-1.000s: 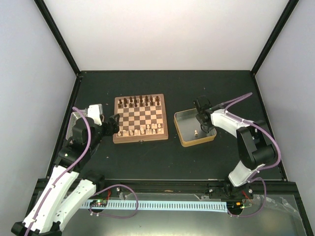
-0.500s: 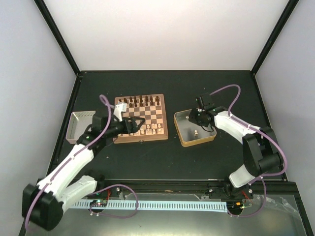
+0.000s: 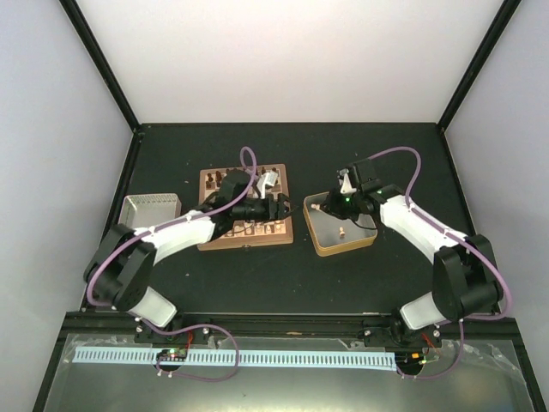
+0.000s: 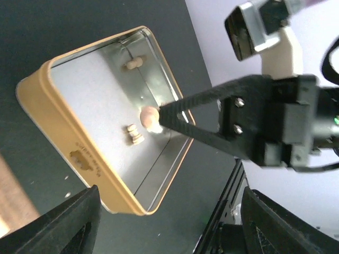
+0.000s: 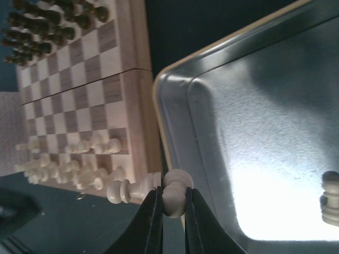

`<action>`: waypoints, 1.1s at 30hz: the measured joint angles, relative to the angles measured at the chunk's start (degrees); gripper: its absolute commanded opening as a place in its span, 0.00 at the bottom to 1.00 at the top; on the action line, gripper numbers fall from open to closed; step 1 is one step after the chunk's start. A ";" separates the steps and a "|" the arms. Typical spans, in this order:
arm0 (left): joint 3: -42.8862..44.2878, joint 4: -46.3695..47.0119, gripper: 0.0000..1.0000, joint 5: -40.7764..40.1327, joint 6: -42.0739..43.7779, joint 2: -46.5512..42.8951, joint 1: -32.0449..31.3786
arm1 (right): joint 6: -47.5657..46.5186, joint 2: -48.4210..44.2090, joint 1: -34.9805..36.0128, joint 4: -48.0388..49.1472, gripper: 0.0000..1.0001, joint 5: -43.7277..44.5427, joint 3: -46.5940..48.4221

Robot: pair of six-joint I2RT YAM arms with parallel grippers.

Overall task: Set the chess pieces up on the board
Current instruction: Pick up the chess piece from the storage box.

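Farthest to the left of the board [image 3: 257, 243], a grey tray [image 3: 147, 210] is seen on the black table [image 3: 257, 283], near the board but apart from it. On the board itself, dark pieces [image 3: 219, 178] are ranged along the far rows, and pale chess pieces [image 3: 257, 227] are gathered on the near rows. The left arm is stretched across the board, and the left gripper [image 3: 281, 206] is held over the board's right edge; in its own wrist view its fingers [image 4: 71, 222] are spread wide with nothing between them. Just right of the board, the right gripper [image 3: 319, 207] is poised over the left part of a gold-rimmed tin [image 3: 343, 249]. Its fingers [image 5: 153, 211] are clamped on the rounded head of a pale piece [image 5: 132, 188], which is held sideways with its base pointed toward the board. Inside the tin, further right of the board, two more pale pieces [image 4: 136, 135] are seen on the metal floor. Whether they are standing or lying cannot be told for certain.
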 measured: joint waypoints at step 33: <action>11.58 -0.02 0.12 4.59 -2.40 12.28 -1.38 | 4.46 -2.58 0.00 3.15 0.01 -12.39 0.00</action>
